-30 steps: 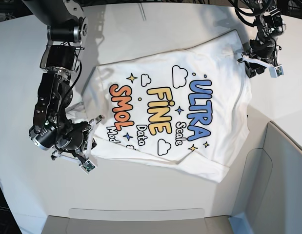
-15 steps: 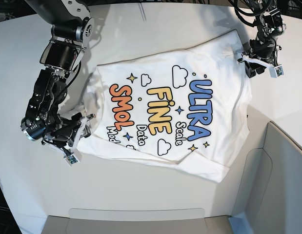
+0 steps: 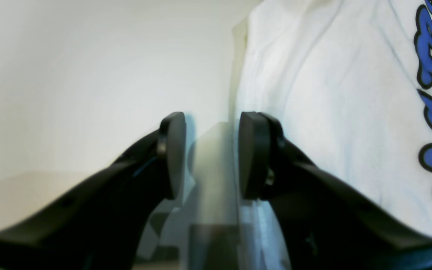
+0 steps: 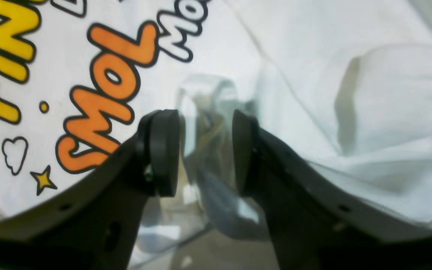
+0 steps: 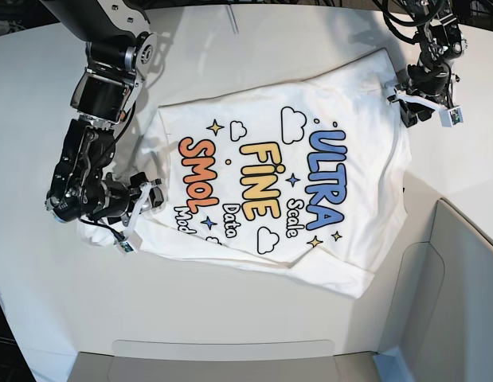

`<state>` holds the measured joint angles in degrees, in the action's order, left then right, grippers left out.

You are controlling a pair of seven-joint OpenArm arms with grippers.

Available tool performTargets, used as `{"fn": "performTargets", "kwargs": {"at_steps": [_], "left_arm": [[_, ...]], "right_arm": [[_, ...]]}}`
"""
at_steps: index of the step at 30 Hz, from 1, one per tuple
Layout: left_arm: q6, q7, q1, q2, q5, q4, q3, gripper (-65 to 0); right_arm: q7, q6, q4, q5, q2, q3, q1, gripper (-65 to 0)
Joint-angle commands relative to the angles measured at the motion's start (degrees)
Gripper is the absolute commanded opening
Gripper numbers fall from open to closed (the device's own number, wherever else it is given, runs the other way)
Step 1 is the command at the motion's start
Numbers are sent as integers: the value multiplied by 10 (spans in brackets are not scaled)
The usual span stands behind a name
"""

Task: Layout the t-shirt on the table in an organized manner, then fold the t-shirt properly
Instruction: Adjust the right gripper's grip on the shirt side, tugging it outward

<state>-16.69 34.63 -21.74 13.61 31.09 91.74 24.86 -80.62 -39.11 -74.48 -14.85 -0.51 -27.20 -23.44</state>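
Left wrist view: my left fingers (image 3: 210, 153) stand apart with nothing between them. The right-hand pad (image 3: 251, 153) sits at the edge of the t-shirt (image 3: 332, 93); the other hangs over bare white bench (image 3: 88, 75).

Right wrist view: my right fingers (image 4: 206, 150) are spread, empty, over rumpled white cloth beside the orange lettering (image 4: 107, 101).

Base view: the t-shirt lies print-up, slightly crooked, on the bench (image 5: 230, 310). My right fingers (image 5: 146, 195) hover at one end, my left (image 5: 409, 103) at the opposite corner. Grey panels (image 5: 461, 278) border the bench.
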Motion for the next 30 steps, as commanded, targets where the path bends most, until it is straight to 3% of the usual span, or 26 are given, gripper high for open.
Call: {"fn": "performTargets", "kwargs": {"at_steps": [1,5,12,15,20,25,30], "left_arm": [[2,25,-4,2,-4,3,1,-416],[2,25,-4,2,-4,3,1,-416],[2,25,-4,2,-4,3,1,-416],[2,25,-4,-2,-4,3,1,-416],[2,25,-4,-5,-4,3,1,-416],[2,25,-4,-5,-4,3,1,-416],[2,25,-4,-5,-4,3,1,-416]], "right_arm": [[6,15,-6,-12,2,0,-17,-410],[6,39,-6,-12,-5,0,-17,-410],[6,38,10,-12,-7,5,-24,-413],[6,37,38,-12,-7,22,-35,-475],[6,42,47,-12,-6,30,-36,-650],[6,42,41,-12,-4,33,-36,-650],[6,28,-67,-13,-6,34,-35,-650]]}}
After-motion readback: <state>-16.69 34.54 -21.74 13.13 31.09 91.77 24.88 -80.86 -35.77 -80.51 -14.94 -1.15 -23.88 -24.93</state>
